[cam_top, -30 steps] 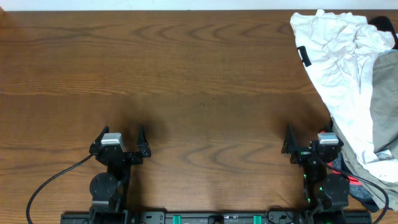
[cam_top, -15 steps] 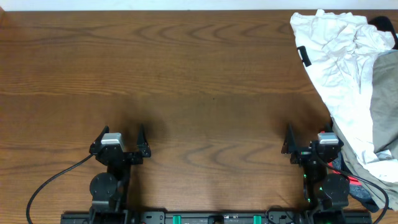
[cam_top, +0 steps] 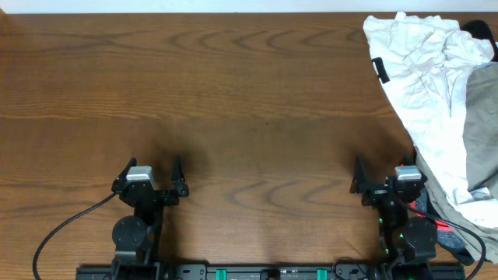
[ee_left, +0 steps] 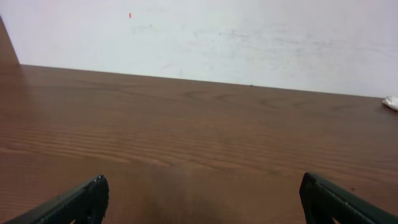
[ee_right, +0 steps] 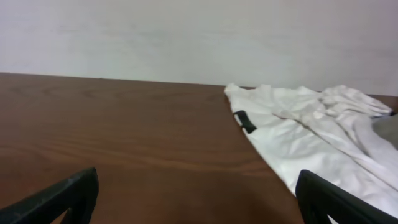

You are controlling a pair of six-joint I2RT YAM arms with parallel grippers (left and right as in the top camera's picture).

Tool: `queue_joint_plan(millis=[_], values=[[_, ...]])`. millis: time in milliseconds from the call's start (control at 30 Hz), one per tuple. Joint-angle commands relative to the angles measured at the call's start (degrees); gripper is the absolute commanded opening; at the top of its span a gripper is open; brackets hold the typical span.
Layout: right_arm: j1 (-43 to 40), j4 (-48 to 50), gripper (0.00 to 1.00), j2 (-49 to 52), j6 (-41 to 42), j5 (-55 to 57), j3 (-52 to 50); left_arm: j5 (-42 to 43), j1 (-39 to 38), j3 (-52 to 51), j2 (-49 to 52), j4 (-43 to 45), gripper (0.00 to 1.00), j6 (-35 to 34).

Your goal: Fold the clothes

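Your large, thin, wrinkled white cloth garment (cam_top: 424, 85) lies heaped in the far right corner of the brown wooden table (cam_top: 233, 93). Its small dark label (cam_top: 380, 70) sits at the heap's left edge. The garment drapes over a khaki trouser piece (cam_top: 481, 132), and a black piece (cam_top: 482, 31) peeks out behind it. The pile runs down the right side to just beside the right arm's base.

The right gripper (cam_top: 384, 165) sits near the pile's lower edge, fingers spread wide with nothing between them. The left gripper (cam_top: 154, 165), well apart from the clothes, is equally wide and empty.

Watch your first pinch. The white cloth is thin and bunched, so you may catch several layers, or the khaki beneath, and drag the whole heap. Cloth lying by the right arm's base could snag as that arm swings. The left arm probably has a long reach, so a shallow corner grip there may slip.
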Motion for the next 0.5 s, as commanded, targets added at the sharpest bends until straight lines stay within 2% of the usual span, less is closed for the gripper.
queue_joint_plan(millis=[0,100,233,467], values=[[0.92,-0.44,0.99,0.37,4.44,-2.73,-0.09,-0.42,0.17,-1.16,-0.37,-1.46,0.98,-2.56],[0.92,-0.46,0.99,1.22,8.98,-2.78,0.0,1.33,0.17,-0.09,-0.31,-2.95,0.98,-2.73],[0.92,-4.26,0.99,2.97,9.66,-2.73,2.49,4.09,0.17,4.09,1.29,-6.78,0.98,-2.69],[0.9,-14.4,0.99,10.84,9.7,0.79,14.45,7.08,0.17,18.21,10.82,-17.16,0.98,-2.71]])
